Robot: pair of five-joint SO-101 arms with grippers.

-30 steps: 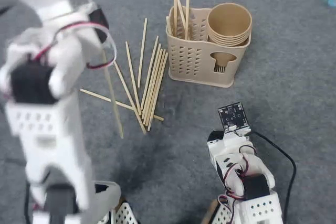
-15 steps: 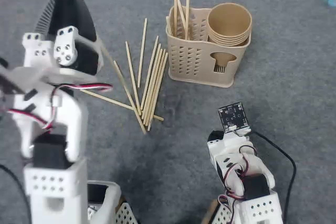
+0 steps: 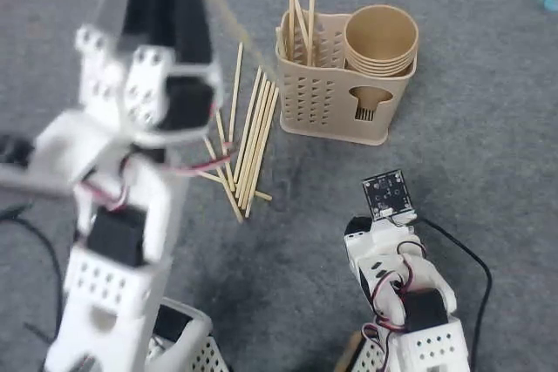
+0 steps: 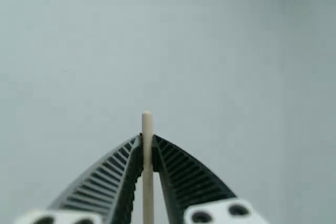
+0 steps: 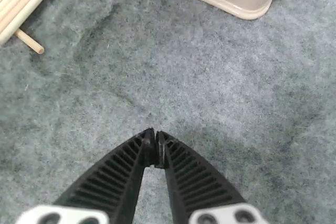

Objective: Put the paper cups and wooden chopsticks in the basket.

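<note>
Beige basket (image 3: 327, 102) holds paper cups (image 3: 381, 39) and chopsticks (image 3: 310, 15); left fingers (image 4: 113, 179) pinch one chopstick (image 4: 147, 171), right fingers (image 5: 121, 174) closed.

A mottled grey felt table covering (image 3: 488, 128) is shown. A beige plastic basket (image 3: 327, 106) is patterned with rows of small slots. A stack of tan-brown paper cups (image 3: 381, 39) and straw-coloured wooden chopsticks (image 3: 253, 132) are seen. Black ribbing is carried by the left gripper (image 4: 147, 139), around a pale wooden chopstick (image 4: 147, 124), and by the right gripper (image 5: 155, 139).
</note>
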